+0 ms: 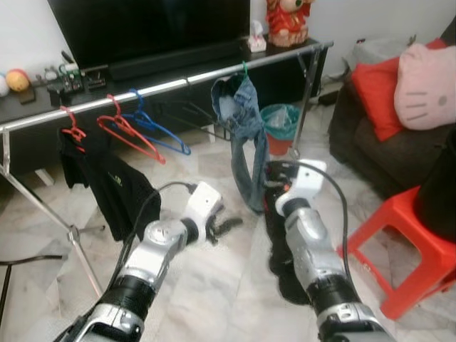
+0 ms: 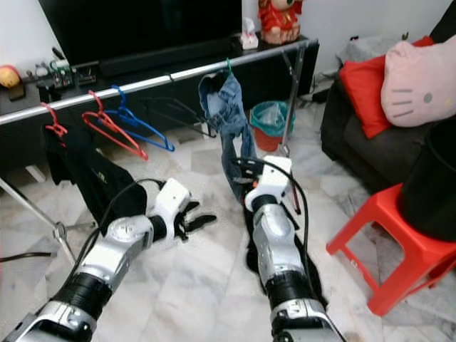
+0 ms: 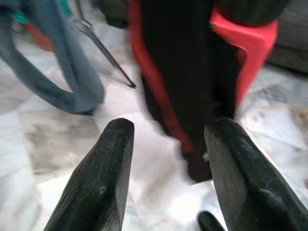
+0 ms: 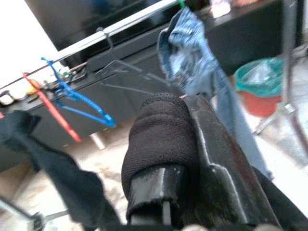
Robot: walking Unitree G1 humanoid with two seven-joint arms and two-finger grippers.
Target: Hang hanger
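Observation:
A silver clothes rail [image 1: 178,82] runs in front of the TV stand. On it hang a black shirt [image 1: 107,178] on a red hanger [image 1: 71,132], an empty red hanger [image 1: 132,135], an empty blue hanger [image 1: 160,128], a thin black hanger [image 4: 130,72], and blue jeans [image 1: 246,128] on a green hook [image 1: 244,69]. My right gripper [image 1: 276,179] is shut on a black garment with a red edge [image 1: 279,242], which hangs clear of the floor in front of the jeans. My left gripper [image 1: 224,226] is open, low over the floor, facing that garment [image 3: 183,72].
A red plastic stool [image 1: 406,249] stands close on the right with a dark sofa [image 1: 356,142], red cushion and pink pillow [image 1: 427,85] behind it. A teal-lined bin [image 1: 280,121] sits under the rail's right end. The rack's leg [image 1: 78,249] slants down on the left.

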